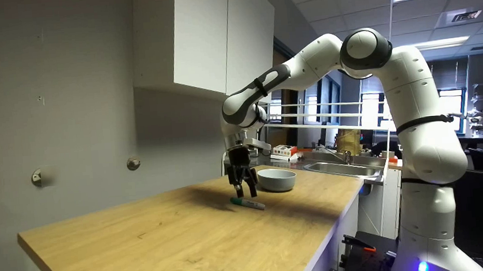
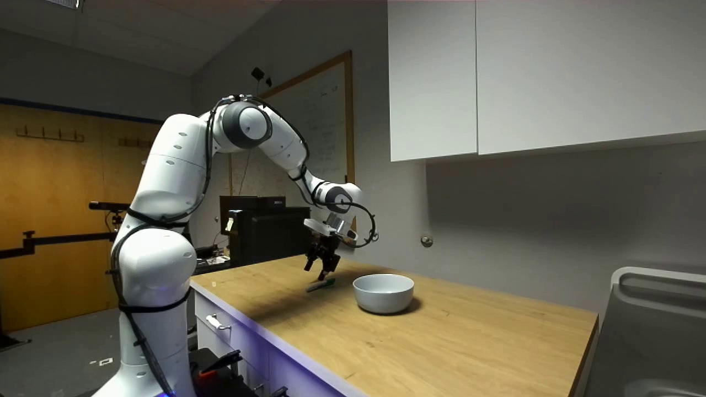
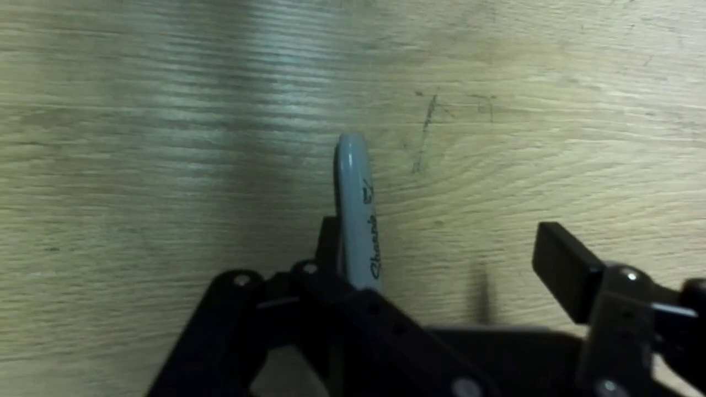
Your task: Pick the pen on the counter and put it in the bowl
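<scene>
The pen is a grey marker with a green cap, lying flat on the wooden counter; it shows in both exterior views. My gripper is open and empty just above the pen, pointing down. In the wrist view my gripper's jaws are wide apart. The pen runs close beside the left finger, which hides its capped end; the right finger is well away from it. The round grey bowl stands upright close to the gripper, also in an exterior view. It is out of the wrist view.
A white wall cabinet hangs over the back of the counter, with the wall behind. A metal sink and a red-and-white box lie beyond the bowl. A black boxy object stands past the counter's far end.
</scene>
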Action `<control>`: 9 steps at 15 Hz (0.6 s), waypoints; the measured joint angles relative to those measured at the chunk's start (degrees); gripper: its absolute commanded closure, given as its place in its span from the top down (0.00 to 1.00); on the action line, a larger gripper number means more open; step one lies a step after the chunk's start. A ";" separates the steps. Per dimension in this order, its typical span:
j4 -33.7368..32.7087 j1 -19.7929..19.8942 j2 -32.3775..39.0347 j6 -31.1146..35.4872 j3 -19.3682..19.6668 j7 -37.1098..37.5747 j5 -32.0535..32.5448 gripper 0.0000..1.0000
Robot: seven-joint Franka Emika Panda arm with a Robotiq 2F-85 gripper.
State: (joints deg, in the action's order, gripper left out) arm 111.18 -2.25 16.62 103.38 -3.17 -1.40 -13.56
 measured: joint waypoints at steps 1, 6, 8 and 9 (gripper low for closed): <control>0.06 0.00 0.00 0.00 0.17 0.49 1.00 1.00; 0.21 0.00 0.18 0.00 1.30 2.33 5.70 1.00; 0.20 0.00 0.38 -0.01 1.40 2.33 6.01 1.00; 0.16 -0.09 0.44 -0.03 1.38 2.33 6.03 1.00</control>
State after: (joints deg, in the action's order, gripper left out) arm 111.34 -2.33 17.06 103.35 -1.79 0.92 -7.53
